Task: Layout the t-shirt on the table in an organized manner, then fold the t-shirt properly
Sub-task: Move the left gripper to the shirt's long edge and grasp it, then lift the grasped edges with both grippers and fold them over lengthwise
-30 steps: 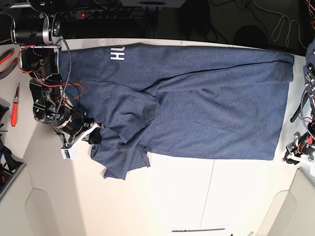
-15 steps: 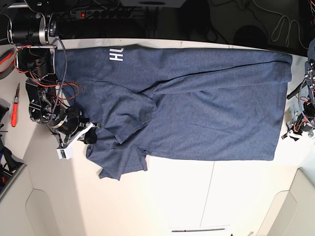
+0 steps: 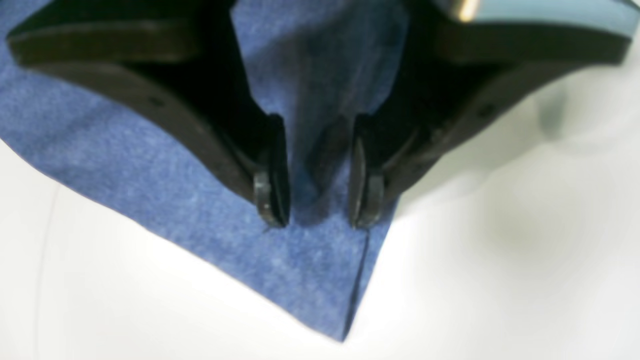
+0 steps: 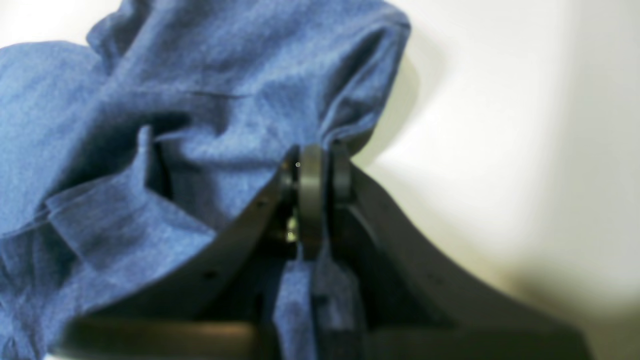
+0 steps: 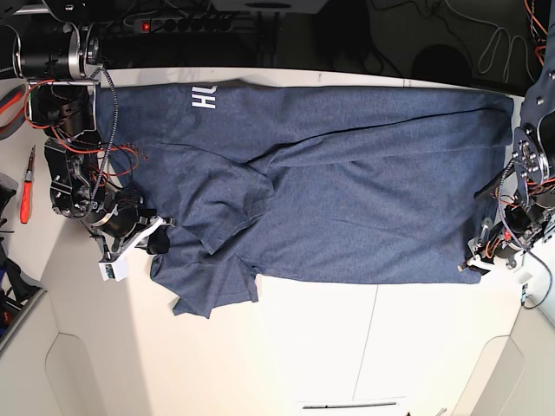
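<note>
The navy t-shirt [image 5: 347, 191] lies spread across the white table [image 5: 303, 347], with its white lettering [image 5: 205, 97] at the far left and a rumpled sleeve at the near left. My right gripper [image 5: 160, 244] is at that sleeve. In the right wrist view it [image 4: 312, 160] is shut, pinching a bunched edge of the shirt [image 4: 175, 100]. My left gripper [image 5: 475, 263] is over the shirt's near right corner. In the left wrist view it [image 3: 318, 200] stands open, with both fingertips down on the cloth [image 3: 150, 165] just inside the corner.
Red-handled pliers [image 5: 26, 186] lie off the table's left side. A power strip [image 5: 173, 22] and cables [image 5: 494, 39] run behind the far edge. A thin dark seam [image 5: 368, 342] crosses the bare tabletop in front of the shirt.
My left arm has come in from the right edge and lowered onto the shirt's near right corner. My right gripper has drawn the sleeve slightly leftward.
</note>
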